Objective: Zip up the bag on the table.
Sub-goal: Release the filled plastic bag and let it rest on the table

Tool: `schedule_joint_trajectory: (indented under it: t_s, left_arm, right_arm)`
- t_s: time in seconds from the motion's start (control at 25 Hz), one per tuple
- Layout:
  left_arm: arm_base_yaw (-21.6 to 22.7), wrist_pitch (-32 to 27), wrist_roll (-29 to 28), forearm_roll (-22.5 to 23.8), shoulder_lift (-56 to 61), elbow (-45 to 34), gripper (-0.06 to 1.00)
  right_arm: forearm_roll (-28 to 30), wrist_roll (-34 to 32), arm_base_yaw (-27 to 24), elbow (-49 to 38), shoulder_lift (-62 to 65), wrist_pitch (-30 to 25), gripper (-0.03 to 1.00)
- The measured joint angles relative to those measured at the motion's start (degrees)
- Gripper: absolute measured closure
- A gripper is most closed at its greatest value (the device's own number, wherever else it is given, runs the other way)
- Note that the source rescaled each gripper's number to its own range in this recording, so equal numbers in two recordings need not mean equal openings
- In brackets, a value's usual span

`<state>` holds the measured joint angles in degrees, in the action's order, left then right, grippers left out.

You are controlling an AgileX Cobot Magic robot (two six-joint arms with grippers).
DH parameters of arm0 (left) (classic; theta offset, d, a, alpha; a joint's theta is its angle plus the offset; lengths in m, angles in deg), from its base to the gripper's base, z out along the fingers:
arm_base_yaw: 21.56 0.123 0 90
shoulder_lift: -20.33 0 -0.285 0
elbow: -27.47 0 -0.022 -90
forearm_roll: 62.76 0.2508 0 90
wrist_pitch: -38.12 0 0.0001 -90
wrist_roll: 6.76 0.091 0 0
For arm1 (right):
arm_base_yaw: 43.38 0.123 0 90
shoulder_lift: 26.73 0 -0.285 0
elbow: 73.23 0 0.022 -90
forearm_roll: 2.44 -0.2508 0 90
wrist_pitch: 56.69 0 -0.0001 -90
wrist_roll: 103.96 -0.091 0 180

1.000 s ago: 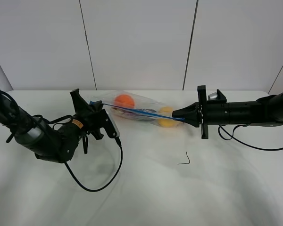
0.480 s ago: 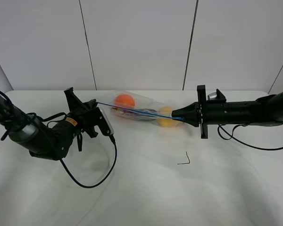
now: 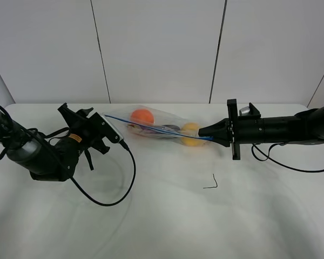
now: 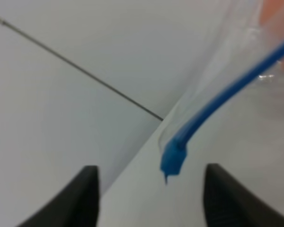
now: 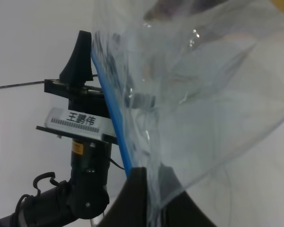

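The bag, clear plastic with a blue zipper strip, lies at the back middle of the white table. An orange ball and a yellow piece show inside it. My right gripper is shut on the bag's right end, and the wrist view shows its fingers pinching the plastic beside the strip. My left gripper is open just left of the bag. The blue zipper end hangs free ahead of its spread fingers.
A small dark bent wire lies on the table in front of the bag. The left arm's black cable loops over the tabletop. A white panelled wall stands close behind the table.
The left gripper has let go of the zipper's left end, opened and drawn back to the left. The right gripper still holds the bag's right end in place.
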<state>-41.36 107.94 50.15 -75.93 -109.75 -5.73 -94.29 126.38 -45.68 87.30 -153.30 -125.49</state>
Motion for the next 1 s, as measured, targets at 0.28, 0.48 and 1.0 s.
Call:
schedule_joint_trajectory:
  t_s: [0.28,0.48,1.0]
  left_arm:
    - [0.8,-0.1,-5.1,-9.4,0.0,0.0,0.19]
    - [4.0,-0.4,-11.8,-14.1,0.0,0.0,0.22]
    - [14.9,-1.4,-37.5,-5.9,3.9,-0.1,0.26]
  right_arm:
    - [0.1,0.0,0.0,0.0,0.0,0.0,0.97]
    - [0.2,0.0,0.0,0.0,0.0,0.0,0.97]
    - [0.2,0.0,0.0,0.0,0.0,0.0,0.97]
